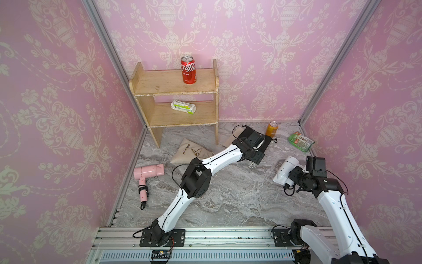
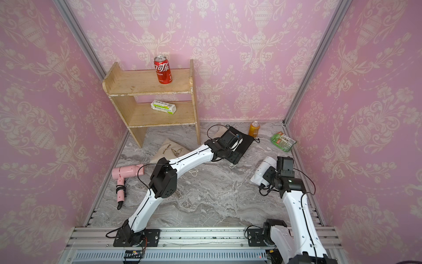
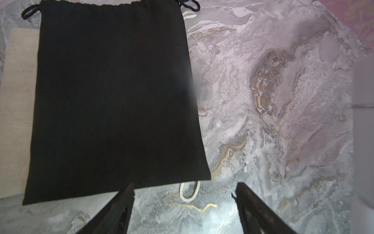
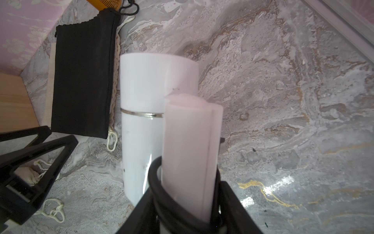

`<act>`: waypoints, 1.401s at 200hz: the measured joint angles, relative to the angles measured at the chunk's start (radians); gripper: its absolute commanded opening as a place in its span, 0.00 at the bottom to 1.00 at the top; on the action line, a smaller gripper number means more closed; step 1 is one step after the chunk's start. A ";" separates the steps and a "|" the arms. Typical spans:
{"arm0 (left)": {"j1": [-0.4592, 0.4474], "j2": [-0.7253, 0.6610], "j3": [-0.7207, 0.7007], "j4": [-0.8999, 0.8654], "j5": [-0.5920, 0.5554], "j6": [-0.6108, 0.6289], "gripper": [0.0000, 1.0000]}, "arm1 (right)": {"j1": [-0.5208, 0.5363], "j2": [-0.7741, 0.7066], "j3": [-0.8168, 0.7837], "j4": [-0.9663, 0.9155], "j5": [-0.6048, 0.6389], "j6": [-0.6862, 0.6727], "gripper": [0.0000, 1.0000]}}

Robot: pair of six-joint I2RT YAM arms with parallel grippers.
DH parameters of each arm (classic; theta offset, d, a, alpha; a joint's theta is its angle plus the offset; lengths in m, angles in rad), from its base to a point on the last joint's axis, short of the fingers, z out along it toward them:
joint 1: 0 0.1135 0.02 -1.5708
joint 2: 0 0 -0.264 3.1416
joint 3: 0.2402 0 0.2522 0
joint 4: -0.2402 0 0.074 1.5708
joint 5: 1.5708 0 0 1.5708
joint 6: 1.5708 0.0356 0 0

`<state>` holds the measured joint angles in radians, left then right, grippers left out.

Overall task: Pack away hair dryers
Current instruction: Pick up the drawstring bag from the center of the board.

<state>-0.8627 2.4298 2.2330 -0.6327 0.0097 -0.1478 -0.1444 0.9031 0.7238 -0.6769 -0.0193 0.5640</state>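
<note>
The right jaws grip the folded handle of a white hair dryer [image 4: 141,97], its barrel reaching out ahead of them. The left jaws stand open and empty over the bench [image 3: 283,121], just beside the black pouch [image 3: 113,97]. The pink hair dryer [image 1: 148,171] lies well apart from both.

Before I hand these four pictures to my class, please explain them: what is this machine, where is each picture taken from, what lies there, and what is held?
These are two robot arms bolted to a rail, each ending in a two-fingered gripper. Two pictures look down from overhead; the other two come from cameras on the wrists. The left gripper is open and empty, over the marble surface at the edge of a black pouch. The right gripper is shut on the folded handle of a white hair dryer. A pink hair dryer and a beige pouch lie free. A shelf holds a red can.
</note>
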 measured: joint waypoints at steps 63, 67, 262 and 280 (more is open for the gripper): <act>-0.031 0.233 0.291 -0.107 -0.045 0.038 0.69 | 0.000 0.022 0.000 0.014 -0.037 -0.023 0.18; -0.031 0.239 0.293 -0.109 -0.047 0.039 0.66 | 0.000 0.022 0.000 0.014 -0.037 -0.023 0.18; 0.005 0.249 0.443 -0.193 -0.087 0.135 0.00 | -0.005 0.008 -0.002 0.021 -0.036 -0.049 0.18; 0.036 0.217 0.443 -0.251 -0.090 0.196 0.00 | -0.005 0.005 0.000 0.021 -0.037 -0.050 0.18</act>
<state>-0.8265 2.6469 2.6762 -0.8833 -0.0807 0.0483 -0.1493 0.9085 0.7235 -0.6563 -0.0559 0.5144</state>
